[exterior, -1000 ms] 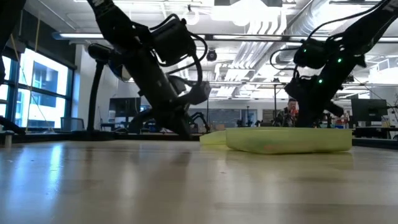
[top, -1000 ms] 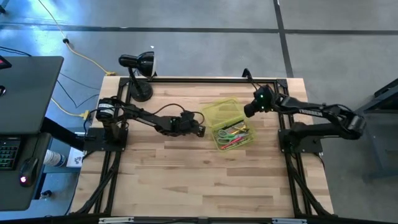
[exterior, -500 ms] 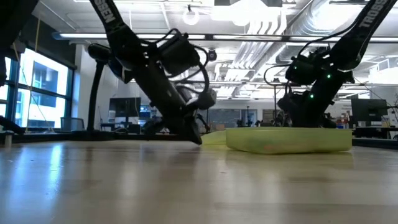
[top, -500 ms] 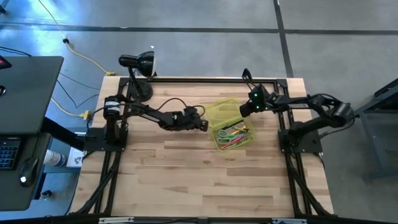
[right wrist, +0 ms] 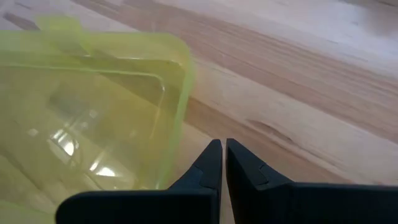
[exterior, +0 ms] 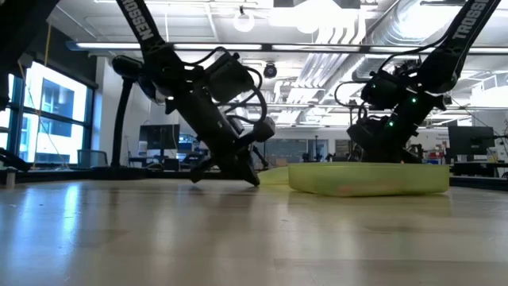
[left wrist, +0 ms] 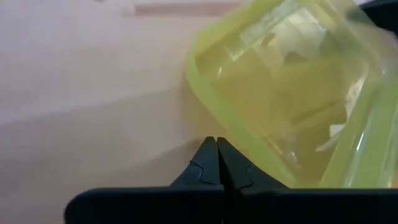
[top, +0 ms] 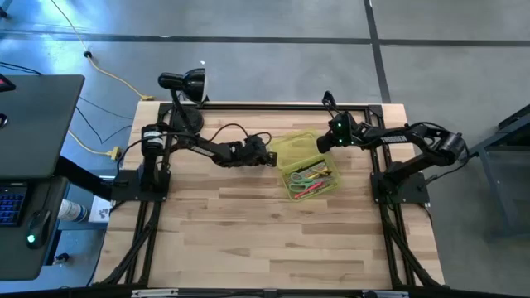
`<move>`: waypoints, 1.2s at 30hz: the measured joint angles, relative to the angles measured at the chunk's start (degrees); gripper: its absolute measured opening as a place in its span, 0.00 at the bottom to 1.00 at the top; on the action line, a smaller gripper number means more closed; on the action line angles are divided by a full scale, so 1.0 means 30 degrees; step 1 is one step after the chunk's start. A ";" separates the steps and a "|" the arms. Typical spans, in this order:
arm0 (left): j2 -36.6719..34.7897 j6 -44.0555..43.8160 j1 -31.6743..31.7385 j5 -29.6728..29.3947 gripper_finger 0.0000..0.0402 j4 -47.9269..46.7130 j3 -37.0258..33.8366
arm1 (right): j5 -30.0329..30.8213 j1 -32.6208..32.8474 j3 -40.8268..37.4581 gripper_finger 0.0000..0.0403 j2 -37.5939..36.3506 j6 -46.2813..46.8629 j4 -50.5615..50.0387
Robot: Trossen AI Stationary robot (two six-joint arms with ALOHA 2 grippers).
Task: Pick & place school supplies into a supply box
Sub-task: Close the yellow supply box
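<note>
A black desk lamp (top: 184, 91) stands at the far left corner of the wooden table (top: 248, 240). The left gripper (top: 270, 159) sits low, just beside the left edge of the box's open lid (top: 295, 147), fingers pressed together and holding nothing. The yellow-green supply box (top: 313, 184) lies mid-table with the school supplies (top: 310, 178) inside. The right gripper (top: 323, 144) is near the lid's right side, pinched closed and empty.

Both arms were matte black with looping black cables and white "TROSSEN" lettering, with small green lights glowing on the right arm only.
</note>
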 joint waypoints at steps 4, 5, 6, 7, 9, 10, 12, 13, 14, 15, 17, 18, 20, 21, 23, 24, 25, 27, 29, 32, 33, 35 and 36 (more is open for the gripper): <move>0.0163 0.0333 0.0290 -0.0016 0.03 0.0786 -0.0012 | -0.1045 0.0000 0.0002 0.00 0.0002 -0.0004 0.0765; 0.0176 0.0456 0.0398 0.0120 0.03 0.1034 -0.0014 | -0.1309 0.0000 0.0002 0.00 0.0000 -0.0003 0.1003; 0.0176 0.0516 0.0502 0.0199 0.04 0.1154 -0.0008 | -0.1390 0.0007 0.0002 0.00 0.0000 -0.0007 0.1129; 0.0176 0.0516 0.0530 0.0202 0.06 0.1135 0.0044 | -0.1544 -0.0005 0.0002 0.00 0.0000 -0.0006 0.1234; 0.0176 0.0647 0.0633 0.0174 0.07 0.1012 0.0126 | -0.1768 -0.0015 0.0002 0.00 0.0000 -0.0007 0.1422; 0.0176 0.0817 0.0631 0.0182 0.07 0.0998 0.0169 | -0.1861 -0.0015 0.0002 0.00 0.0000 -0.0007 0.1444; 0.0178 0.1089 0.0615 0.0174 0.06 0.1007 0.0333 | -0.1899 -0.0007 0.0002 0.00 0.0000 -0.0020 0.1429; 0.0182 0.1161 0.0607 0.0186 0.05 0.1023 0.0409 | -0.1899 -0.0007 0.0002 0.00 0.0000 -0.0111 0.1429; 0.0182 0.1285 0.0600 0.0192 0.04 0.1030 0.0478 | -0.1909 -0.0007 0.0002 0.00 0.0000 -0.0300 0.1440; 0.0179 0.1487 0.0593 0.0196 0.04 0.1023 0.0550 | -0.1932 -0.0007 0.0002 0.00 0.0000 -0.0417 0.1444; 0.0182 0.1775 0.0593 0.0196 0.03 0.1034 0.0715 | -0.1957 0.0000 0.0002 0.00 0.0000 -0.0474 0.1444; 0.0183 0.1945 0.0593 0.0197 0.03 0.1068 0.0787 | -0.1964 0.0000 0.0002 0.00 0.0000 -0.0495 0.1450; 0.0180 0.2066 0.0593 0.0211 0.04 0.1131 0.0916 | -0.1962 0.0010 0.0002 0.00 0.0000 -0.0515 0.1511; 0.0176 0.2081 0.0593 0.0224 0.05 0.1174 0.0959 | -0.1925 0.0041 0.0002 0.00 0.0000 -0.0557 0.1577; 0.0176 0.2096 0.0585 0.0233 0.07 0.1242 0.0977 | -0.1936 0.0073 0.0002 0.00 -0.0016 -0.0876 0.1753; 0.0176 0.2168 0.0585 0.0237 0.08 0.1198 0.0977 | -0.1965 0.0076 0.0002 0.00 -0.0022 -0.0940 0.1787; 0.0176 0.2241 0.0585 0.0240 0.08 0.1151 0.0977 | -0.1965 0.0073 0.0002 0.00 -0.0022 -0.0940 0.1814; 0.0176 0.2437 0.0585 0.0243 0.07 0.1139 0.0977 | -0.1926 0.0066 0.0002 0.00 -0.0030 -0.0940 0.1867; 0.0176 0.2512 0.0585 0.0247 0.05 0.1096 0.0977 | -0.1891 0.0073 0.0002 0.00 -0.0137 -0.0940 0.1854; 0.0176 0.2515 0.0585 0.0247 0.03 0.0990 0.0977 | -0.1758 0.0117 0.0002 0.00 -0.0609 -0.0940 0.1763; 0.0176 0.2512 0.0585 0.0244 0.03 0.0942 0.0977 | -0.1656 0.0117 0.0002 0.00 -0.0885 -0.0940 0.1694; 0.0176 0.2512 0.0585 0.0218 0.04 0.0798 0.0977 | -0.1458 0.0117 0.0002 0.00 -0.1501 -0.0940 0.1455; 0.0176 0.2512 0.0585 0.0159 0.05 0.0687 0.0977 | -0.1455 0.0117 0.0002 0.00 -0.1846 -0.0944 0.1160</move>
